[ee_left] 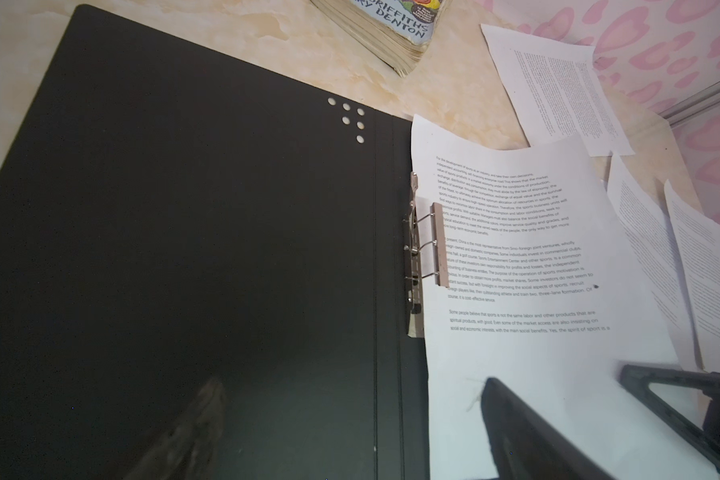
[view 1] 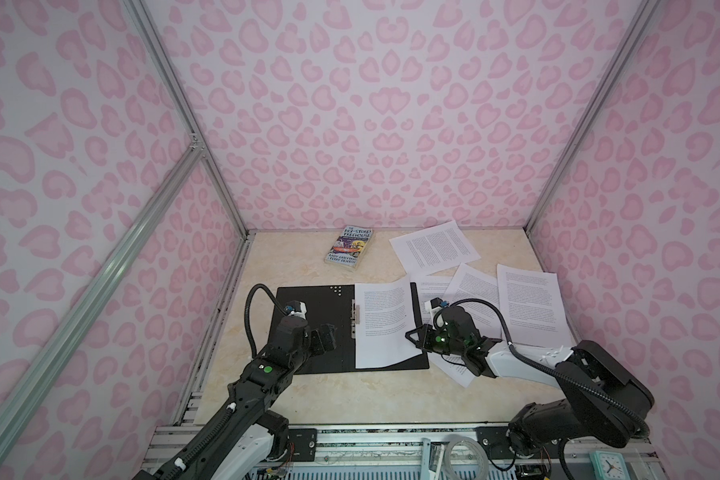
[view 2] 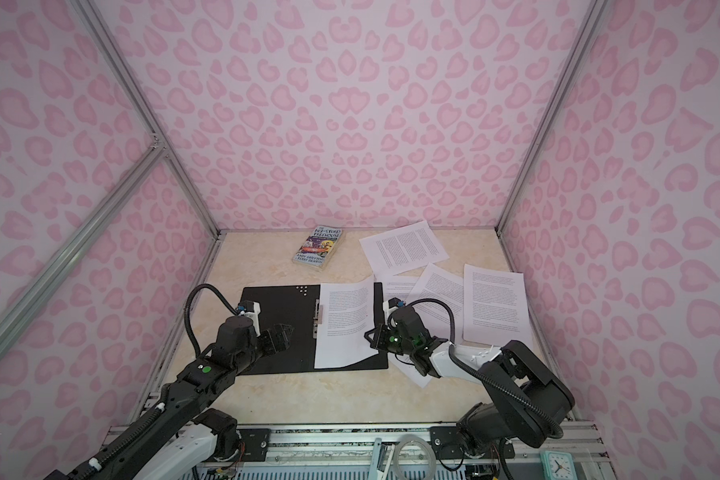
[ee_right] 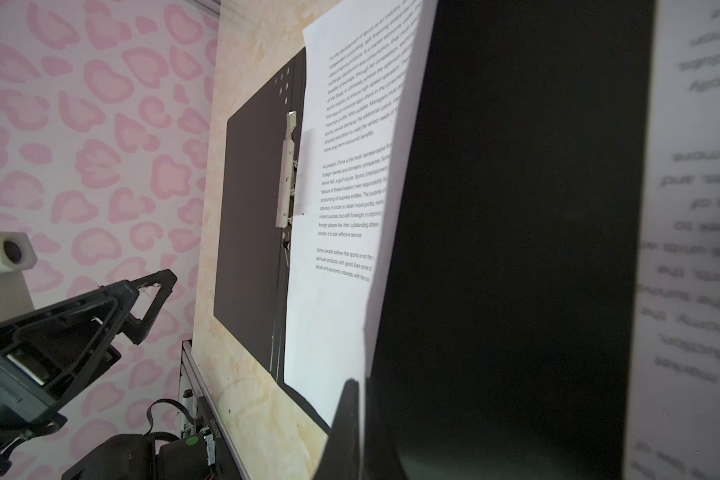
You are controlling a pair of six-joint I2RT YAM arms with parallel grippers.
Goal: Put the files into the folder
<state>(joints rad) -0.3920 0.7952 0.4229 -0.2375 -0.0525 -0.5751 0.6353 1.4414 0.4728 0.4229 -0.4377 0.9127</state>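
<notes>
Both top views, folder (view 1: 333, 303) lengthwise rearward, sheet (view 1: 381, 320) aligned, right jaws pinching it, left jaws released.

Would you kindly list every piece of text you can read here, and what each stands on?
"143-STOREY TREEHOUSE", "ANDY GRIFFITHS", "TERRY DENTON": book cover.
"Some people believe that sports is not the same labor": sheet in the folder.
Other loose sheets: print too small to read.
Clock: numerals too small.

Pink leopard-spot walls (view 1: 391, 104) — aluminium-framed — enclose a cream marbled tabletop (view 1: 287, 270).
</notes>
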